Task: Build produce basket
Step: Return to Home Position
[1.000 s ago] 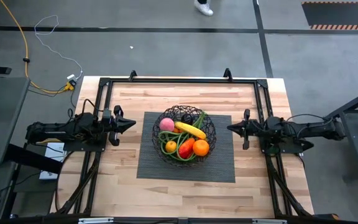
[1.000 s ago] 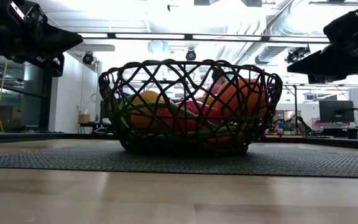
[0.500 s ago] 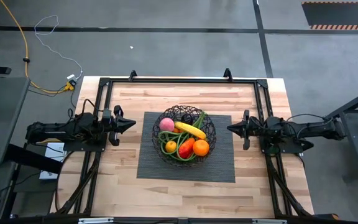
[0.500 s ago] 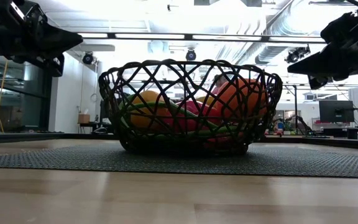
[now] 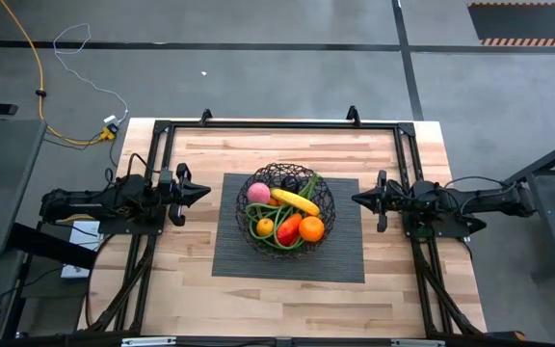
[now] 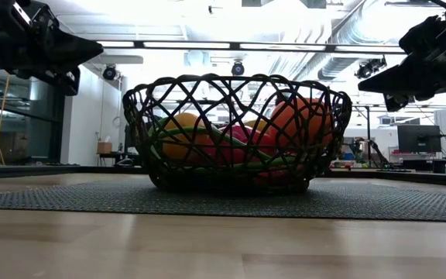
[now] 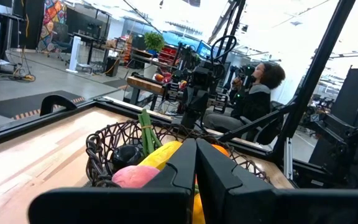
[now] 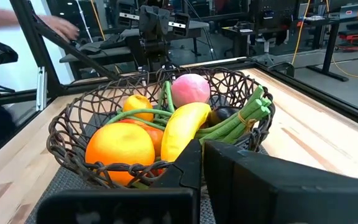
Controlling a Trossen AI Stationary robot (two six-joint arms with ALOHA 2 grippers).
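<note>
**Item 1.** Round black wire-mesh basket (image 5: 283,167), upright at the middle of a flat dark ribbed rectangular mat (image 5: 340,258) on a pale wooden table (image 5: 191,299).

Contents, all inside the basket:
- pink peach (image 5: 258,192), at the rim nearest the left arm
- yellow banana (image 5: 295,200), lying across the centre
- large orange (image 5: 311,228), on the side toward the right arm
- smaller orange (image 5: 265,226)
- red pepper (image 5: 288,232), between the two oranges
- long green beans (image 5: 309,184), leaning on the far rim with their tips above it
- dark round fruit (image 5: 286,182), just beside the beans and partly hidden

**Item 2.** Left gripper (image 5: 206,191), raised above the table just short of the mat's left edge. It points at the basket and is apart from it. Fingers pressed together, nothing between them.

**Item 3.** Right gripper (image 5: 356,200), raised, with its tip just over the mat's right edge. It points at the basket, near but not touching. Fingers pressed together, holding nothing.

**Item 4.** Seated person (image 7: 258,93), in the room beyond the table, seen in the left wrist view
</note>
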